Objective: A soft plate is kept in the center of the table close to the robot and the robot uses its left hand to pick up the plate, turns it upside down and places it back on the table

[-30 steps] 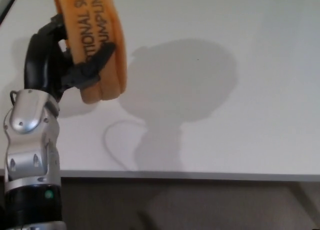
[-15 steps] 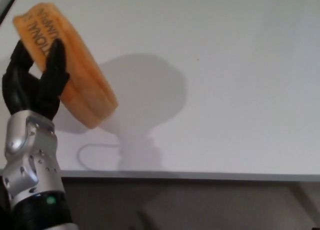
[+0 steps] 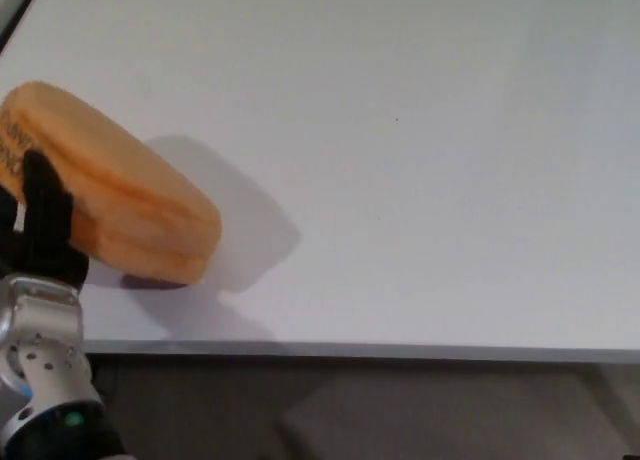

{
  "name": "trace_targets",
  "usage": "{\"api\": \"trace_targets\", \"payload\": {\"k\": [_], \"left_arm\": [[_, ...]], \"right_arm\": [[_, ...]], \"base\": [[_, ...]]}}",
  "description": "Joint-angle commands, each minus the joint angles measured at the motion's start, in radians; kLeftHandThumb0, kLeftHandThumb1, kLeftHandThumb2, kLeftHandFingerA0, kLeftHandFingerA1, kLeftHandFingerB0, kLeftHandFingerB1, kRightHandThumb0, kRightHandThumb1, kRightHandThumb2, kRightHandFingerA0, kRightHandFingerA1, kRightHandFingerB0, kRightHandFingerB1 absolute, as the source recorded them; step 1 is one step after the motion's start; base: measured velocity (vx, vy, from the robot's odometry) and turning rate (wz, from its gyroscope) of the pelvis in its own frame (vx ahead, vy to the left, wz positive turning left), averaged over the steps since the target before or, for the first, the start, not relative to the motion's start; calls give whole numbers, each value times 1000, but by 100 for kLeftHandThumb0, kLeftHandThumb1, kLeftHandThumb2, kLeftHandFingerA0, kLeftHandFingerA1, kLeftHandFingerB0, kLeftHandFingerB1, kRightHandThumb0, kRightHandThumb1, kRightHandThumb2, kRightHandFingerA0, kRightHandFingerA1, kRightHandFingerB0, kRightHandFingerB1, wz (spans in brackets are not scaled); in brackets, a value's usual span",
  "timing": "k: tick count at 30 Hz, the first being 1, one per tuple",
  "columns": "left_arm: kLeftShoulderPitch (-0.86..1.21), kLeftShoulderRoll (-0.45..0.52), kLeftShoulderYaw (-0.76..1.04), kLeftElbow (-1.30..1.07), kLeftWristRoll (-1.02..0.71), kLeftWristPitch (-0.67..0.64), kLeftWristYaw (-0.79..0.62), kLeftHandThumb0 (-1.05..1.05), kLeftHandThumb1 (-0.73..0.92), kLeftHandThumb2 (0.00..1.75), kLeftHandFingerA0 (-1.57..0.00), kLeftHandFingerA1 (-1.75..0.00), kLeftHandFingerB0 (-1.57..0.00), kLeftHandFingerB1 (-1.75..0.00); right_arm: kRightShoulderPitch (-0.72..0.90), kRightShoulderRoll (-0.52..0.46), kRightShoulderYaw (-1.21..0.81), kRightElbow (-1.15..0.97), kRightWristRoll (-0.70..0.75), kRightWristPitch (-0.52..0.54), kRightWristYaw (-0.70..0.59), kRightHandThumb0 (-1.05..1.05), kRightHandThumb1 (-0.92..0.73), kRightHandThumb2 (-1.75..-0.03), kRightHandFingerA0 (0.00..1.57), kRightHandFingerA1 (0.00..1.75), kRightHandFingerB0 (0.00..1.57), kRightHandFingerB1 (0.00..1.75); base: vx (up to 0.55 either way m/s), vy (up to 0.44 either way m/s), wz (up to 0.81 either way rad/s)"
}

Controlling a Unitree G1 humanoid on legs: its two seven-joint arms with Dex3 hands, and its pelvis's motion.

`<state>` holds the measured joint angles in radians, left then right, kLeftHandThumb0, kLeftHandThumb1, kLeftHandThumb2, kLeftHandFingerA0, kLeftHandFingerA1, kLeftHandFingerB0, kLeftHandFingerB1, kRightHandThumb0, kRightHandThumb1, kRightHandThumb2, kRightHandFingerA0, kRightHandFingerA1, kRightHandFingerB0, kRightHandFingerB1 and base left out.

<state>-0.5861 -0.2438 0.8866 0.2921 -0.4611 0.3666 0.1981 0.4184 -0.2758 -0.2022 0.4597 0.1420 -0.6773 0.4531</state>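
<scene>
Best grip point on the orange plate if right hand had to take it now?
Probably the free right-hand rim of the orange plate, approached from the right. It is tilted, that thick edge low near the white table, while the left hand already holds the opposite side.

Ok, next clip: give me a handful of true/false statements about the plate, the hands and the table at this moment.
1. The left hand grips the orange plate. True.
2. The plate is at the table's right edge. False: it is at the left side, near the front edge.
3. The right hand shows above the table. False: it is not in view.
4. The plate casts a shadow to its right. True.
5. The plate is blue. False: it is orange.
</scene>
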Motion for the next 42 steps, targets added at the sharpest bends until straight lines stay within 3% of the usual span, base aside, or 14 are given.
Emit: {"api": "trace_targets", "payload": {"k": [1,3,12,15,18,19,20,23,26,27,34,38,40,42], "left_arm": [[20,-48,99,53,-167,258,387,-20,65,68,-100,-175,-32,-44],[29,-11,71,60,-127,310,368,-21,63,68,-101,-175,-32,-43],[78,37,20,72,-118,422,334,-21,68,62,-103,-175,-34,-41],[105,23,6,62,-128,431,321,-20,68,63,-102,-175,-29,-40],[121,17,-24,54,-130,441,306,-20,68,62,-100,-175,-30,-41],[119,14,-42,56,-130,453,303,-26,57,79,-126,-161,-35,-54],[120,10,-56,54,-131,457,300,-20,66,63,-101,-175,-33,-41],[128,11,-94,49,-136,476,292,-22,67,62,-100,-175,-28,-38],[134,7,-141,42,-134,494,290,-24,66,61,-100,-175,-33,-40],[128,1,-153,40,-146,503,293,-22,64,61,-98,-175,-34,-40],[122,16,-253,13,-168,574,261,-22,62,64,-96,-175,-55,-68],[106,9,-289,-7,-180,594,275,-22,63,61,-95,-175,-51,-153],[103,4,-308,-18,-176,600,284,-32,49,86,-125,-145,-64,-107],[101,-2,-319,-27,-175,603,290,-22,63,65,-96,-175,-48,-80]], "right_arm": [[9,-15,-5,-15,14,15,0,-64,-86,-66,51,47,36,33],[7,-11,-5,-22,15,17,-4,-66,-70,-103,45,59,31,49],[13,-14,-5,-28,1,15,-13,-65,-86,-66,51,47,36,33],[12,-13,-4,-27,11,24,-4,-65,-69,-103,45,58,29,49],[13,-13,-4,-25,0,11,-11,-65,-86,-66,50,46,36,33],[10,-12,-5,-24,1,10,-12,-66,-71,-104,44,58,30,49],[7,-12,-5,-21,2,10,-12,-64,-86,-66,51,47,36,33],[7,-10,-4,-22,14,21,-3,-66,-70,-103,45,59,29,49],[13,-12,-5,-34,15,33,-5,-66,-85,-66,51,47,36,33],[8,-12,-5,-24,13,25,-4,-68,-69,-103,45,59,31,49],[11,-15,-7,-36,10,34,-8,-67,-69,-103,46,59,31,49],[13,-19,-6,-41,1,34,-11,-66,-85,-66,51,46,36,33],[9,-18,-4,-31,6,27,-4,-65,-85,-66,50,46,36,32],[8,-16,-4,-31,13,33,0,-65,-84,-66,51,46,37,33]], "base": [[0,0,0],[0,0,0],[0,0,0],[0,0,0],[0,0,0],[0,0,0],[0,0,0],[0,0,0],[0,0,0],[0,0,0],[0,0,0],[0,0,0],[0,0,0],[0,0,0]]}}
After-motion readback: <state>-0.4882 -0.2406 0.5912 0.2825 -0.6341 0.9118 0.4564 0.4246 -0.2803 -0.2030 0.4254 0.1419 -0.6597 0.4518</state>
